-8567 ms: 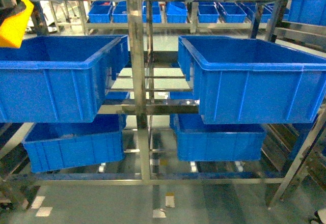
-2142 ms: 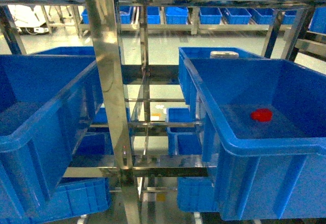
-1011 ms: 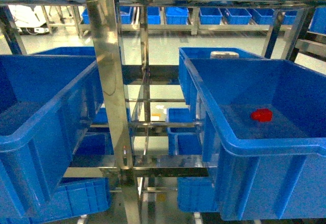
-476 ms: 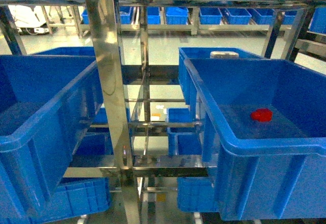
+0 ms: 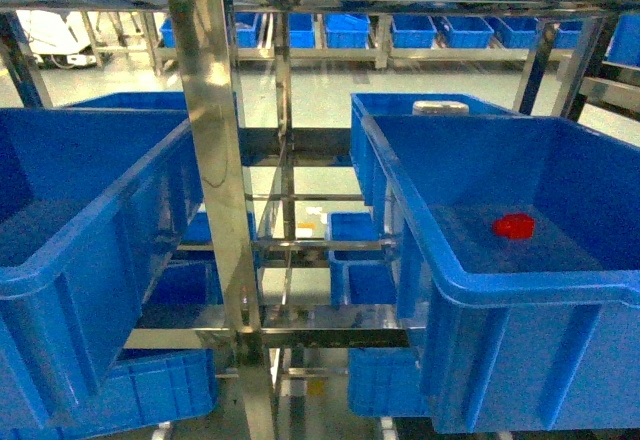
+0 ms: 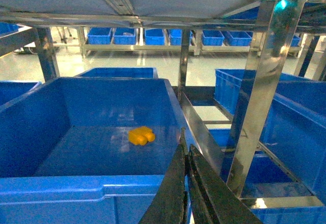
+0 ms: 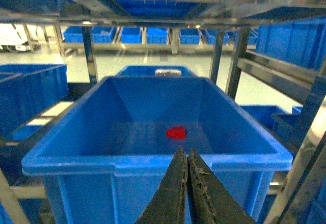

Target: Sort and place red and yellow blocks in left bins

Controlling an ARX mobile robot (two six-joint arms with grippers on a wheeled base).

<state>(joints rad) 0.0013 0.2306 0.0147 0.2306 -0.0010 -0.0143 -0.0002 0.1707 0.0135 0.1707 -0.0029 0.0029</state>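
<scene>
Red block (image 7: pixel 177 132) beyond right pincer (image 7: pixel 186 183)

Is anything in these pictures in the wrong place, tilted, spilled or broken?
One thing stands out: the red block lies in the right-hand blue bin, while the task wants it in a left bin. The yellow block lies on its side in the left bin. Nothing looks spilled or broken. Both pincers are shut and empty.

Counted: one red glossy plastic block (image 5: pixel 514 226), one orange-yellow two-stud plastic block (image 6: pixel 141 135), two large deep bright-blue plastic tubs (image 5: pixel 470 282) at front shelf level
</scene>
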